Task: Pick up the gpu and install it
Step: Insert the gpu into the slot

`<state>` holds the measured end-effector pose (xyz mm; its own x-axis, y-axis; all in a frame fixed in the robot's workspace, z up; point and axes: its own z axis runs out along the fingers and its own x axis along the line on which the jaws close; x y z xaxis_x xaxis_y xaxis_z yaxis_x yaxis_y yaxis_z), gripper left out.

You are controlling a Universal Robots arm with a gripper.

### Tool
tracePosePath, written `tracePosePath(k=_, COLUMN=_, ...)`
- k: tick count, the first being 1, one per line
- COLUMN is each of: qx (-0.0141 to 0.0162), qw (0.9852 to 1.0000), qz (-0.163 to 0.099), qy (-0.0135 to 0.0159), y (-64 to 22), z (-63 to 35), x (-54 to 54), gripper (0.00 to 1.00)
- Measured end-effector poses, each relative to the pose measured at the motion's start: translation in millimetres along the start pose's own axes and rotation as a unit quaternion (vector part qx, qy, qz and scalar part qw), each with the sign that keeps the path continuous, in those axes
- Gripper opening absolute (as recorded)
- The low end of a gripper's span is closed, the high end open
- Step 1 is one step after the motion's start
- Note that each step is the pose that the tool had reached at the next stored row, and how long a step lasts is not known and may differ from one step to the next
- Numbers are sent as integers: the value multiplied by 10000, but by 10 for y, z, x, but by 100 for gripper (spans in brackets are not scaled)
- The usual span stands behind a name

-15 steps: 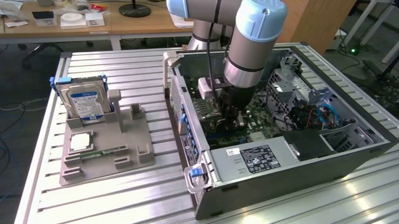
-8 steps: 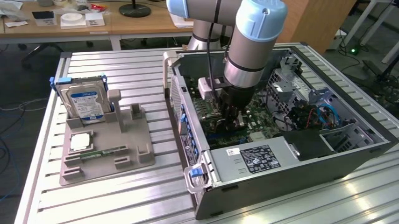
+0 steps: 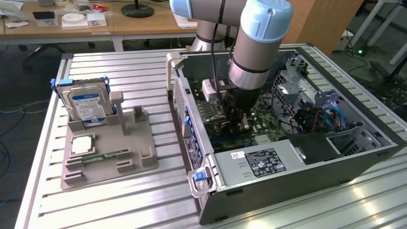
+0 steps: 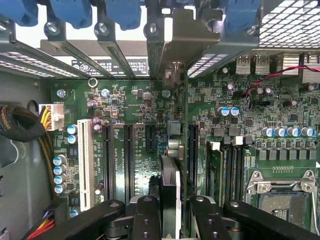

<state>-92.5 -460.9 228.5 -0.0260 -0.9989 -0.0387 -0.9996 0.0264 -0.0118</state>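
Grey arm (image 3: pixel 254 57) reaches straight down into case (image 3: pixel 292 191), jaws gripping the gpu (image 4: pixel 171 195)

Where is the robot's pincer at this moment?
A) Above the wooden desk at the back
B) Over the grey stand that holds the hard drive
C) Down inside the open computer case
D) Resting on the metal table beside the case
C: the pincer is down inside the open computer case, closed on a graphics card held edge-on over the green main board.
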Motion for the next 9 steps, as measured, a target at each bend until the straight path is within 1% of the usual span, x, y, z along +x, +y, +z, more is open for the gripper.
tracePosePath(k=3, qx=0, qw=10000, qz=0, qy=0, y=0, z=0, x=0, gripper=27)
tracePosePath(k=9, qx=-1, qw=10000, qz=-1, qy=2, y=0, z=33, x=2, gripper=27)
